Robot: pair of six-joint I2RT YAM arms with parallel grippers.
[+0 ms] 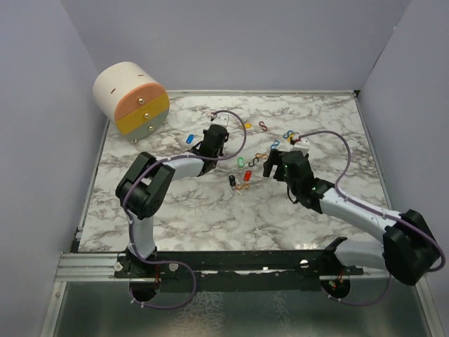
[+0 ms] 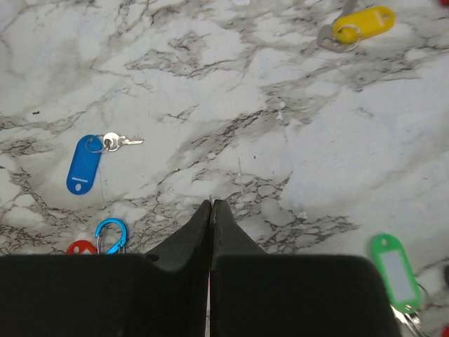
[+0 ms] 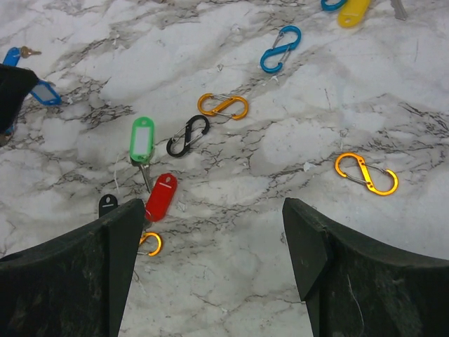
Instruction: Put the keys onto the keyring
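Note:
Small key tags lie scattered on the marble table. In the right wrist view I see a green tag, a red tag and a black tag just ahead of my left finger. The left wrist view shows a blue tag with a small metal key, a yellow tag and a green tag. My left gripper is shut with nothing visible between its jaws, low over bare marble. My right gripper is wide open and empty, right of the red tag.
S-shaped wire clips lie among the tags: black, orange, blue, another orange. A blue clip lies by my left fingers. A round drawer unit stands at the back left. Walls enclose the table.

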